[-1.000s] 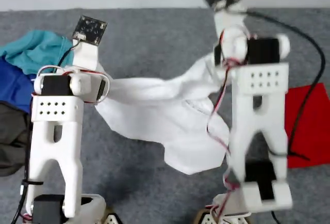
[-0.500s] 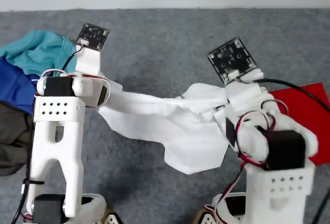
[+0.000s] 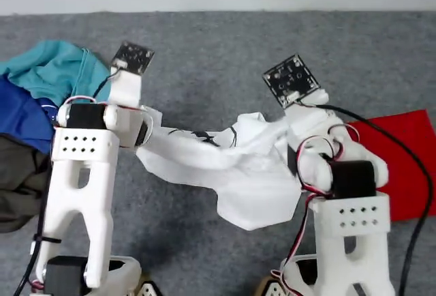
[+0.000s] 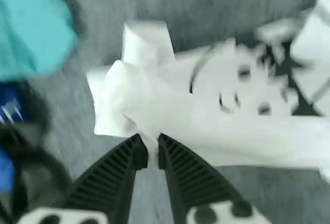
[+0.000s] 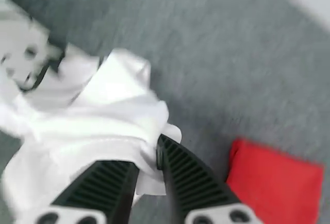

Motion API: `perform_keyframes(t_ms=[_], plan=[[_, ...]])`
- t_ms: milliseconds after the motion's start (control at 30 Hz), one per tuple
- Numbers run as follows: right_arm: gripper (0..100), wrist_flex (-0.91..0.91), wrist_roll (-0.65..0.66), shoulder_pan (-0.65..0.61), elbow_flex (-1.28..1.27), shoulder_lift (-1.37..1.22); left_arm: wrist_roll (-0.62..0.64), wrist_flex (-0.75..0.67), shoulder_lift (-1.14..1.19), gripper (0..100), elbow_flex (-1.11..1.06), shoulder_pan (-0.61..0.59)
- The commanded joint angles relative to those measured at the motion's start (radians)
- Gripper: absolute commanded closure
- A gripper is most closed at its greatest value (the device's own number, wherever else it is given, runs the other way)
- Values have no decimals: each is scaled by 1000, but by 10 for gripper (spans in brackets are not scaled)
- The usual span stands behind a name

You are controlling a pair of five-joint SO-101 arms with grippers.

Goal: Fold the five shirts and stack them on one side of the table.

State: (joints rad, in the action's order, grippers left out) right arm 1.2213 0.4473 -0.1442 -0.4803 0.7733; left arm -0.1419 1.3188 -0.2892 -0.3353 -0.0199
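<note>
A white shirt with a dark print hangs stretched and crumpled between the two arms over the grey table. My left gripper is shut on one bunched end of the white shirt, beside the pile of shirts at the table's left. My right gripper is shut on the other end of the white shirt, close to a folded red shirt at the right; the red shirt lies flat.
A heap of unfolded shirts lies at the left edge: teal, blue and dark grey. Bare grey table stretches along the back, with a pale wall behind it.
The right arm has swung down and toward the front with its end of the white shirt, slackening the cloth and exposing the dark print. The left arm shifted slightly to the right.
</note>
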Motion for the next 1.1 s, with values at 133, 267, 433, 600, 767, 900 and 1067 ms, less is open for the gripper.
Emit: perform_keyframes(t_ms=[133, 267, 433, 600, 767, 900, 1067], plan=[[989, -562, 8, 4, 12, -262, 132, -361, 196, 986, 131, -2], [989, -642, 8, 53, 206, -541, 172, -384, 419, 986, 344, -2], [989, -639, 6, 79, 563, -923, 172, -382, 697, 986, 599, -3], [989, -639, 8, 76, 937, -1296, 170, -367, 918, 986, 792, -26], [956, -565, 14, 82, 1272, -1604, 172, -305, 1065, 985, 990, -66], [775, -354, 14, 77, 1591, -1755, 173, -204, 1132, 933, 1171, -68], [615, -79, 44, 84, 1978, -1844, 173, -61, 1189, 852, 1420, -69]])
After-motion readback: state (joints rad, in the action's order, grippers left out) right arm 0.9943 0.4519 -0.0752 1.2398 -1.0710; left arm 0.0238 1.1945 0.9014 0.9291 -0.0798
